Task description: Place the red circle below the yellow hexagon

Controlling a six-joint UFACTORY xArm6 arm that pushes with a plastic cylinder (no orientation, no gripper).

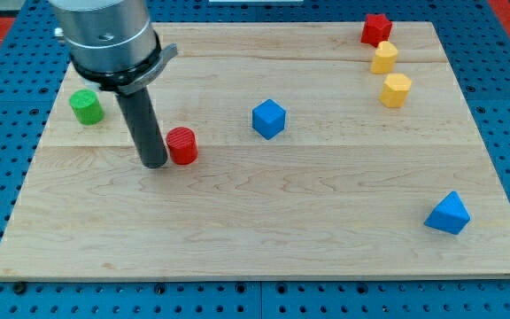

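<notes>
The red circle (182, 145), a short red cylinder, stands left of the board's middle. My tip (154, 163) rests on the board right against its left side. The yellow hexagon (396, 89) sits far off at the view's upper right. A second yellow block (384, 58) lies just above it, and a red block (376, 28) sits above that, near the board's top edge.
A blue cube (269, 119) lies between the red circle and the yellow blocks. A green cylinder (86, 106) stands at the left, behind the rod. A blue triangular block (448, 213) sits at the lower right. The wooden board (264, 230) lies on a blue perforated table.
</notes>
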